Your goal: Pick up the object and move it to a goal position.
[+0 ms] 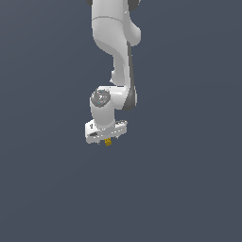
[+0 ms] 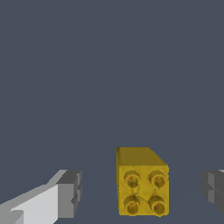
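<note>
the object sits between the jaws, about midway between the fingers, touching neither — a small yellow-gold block with four round studs on its face. in the exterior view it is a mere speck under the gripper, mostly hidden by it. the gripper is spread wide, its grey pads cut off at the frame edges. the white arm hangs straight down — its base out of frame
</note>
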`<state>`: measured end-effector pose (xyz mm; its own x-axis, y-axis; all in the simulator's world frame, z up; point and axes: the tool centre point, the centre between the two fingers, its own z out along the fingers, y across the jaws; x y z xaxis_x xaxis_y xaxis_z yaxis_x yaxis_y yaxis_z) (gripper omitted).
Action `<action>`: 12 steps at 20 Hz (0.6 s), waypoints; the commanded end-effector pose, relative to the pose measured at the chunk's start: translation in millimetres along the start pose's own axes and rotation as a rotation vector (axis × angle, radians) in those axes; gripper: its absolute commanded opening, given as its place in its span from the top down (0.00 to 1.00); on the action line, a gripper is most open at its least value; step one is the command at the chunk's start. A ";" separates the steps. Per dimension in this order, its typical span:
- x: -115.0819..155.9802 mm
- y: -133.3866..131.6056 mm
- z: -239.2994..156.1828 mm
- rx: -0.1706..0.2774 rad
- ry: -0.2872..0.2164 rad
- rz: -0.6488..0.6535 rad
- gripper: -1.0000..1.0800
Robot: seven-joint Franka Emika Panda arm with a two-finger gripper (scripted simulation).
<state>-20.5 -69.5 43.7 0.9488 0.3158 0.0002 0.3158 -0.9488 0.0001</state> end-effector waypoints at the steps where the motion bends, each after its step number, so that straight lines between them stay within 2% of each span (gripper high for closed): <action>1: -0.5 -0.3 11.8 0.000 0.000 -0.001 0.04; 7: 0.4 0.3 21.6 0.000 0.000 -0.002 0.04; 8: 0.4 0.3 21.6 0.000 0.000 -0.002 1.00; 12: 0.4 0.3 21.6 0.000 0.000 -0.002 1.00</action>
<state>-20.3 -70.0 22.3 0.9484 0.3171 -0.0004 0.3171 -0.9484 0.0000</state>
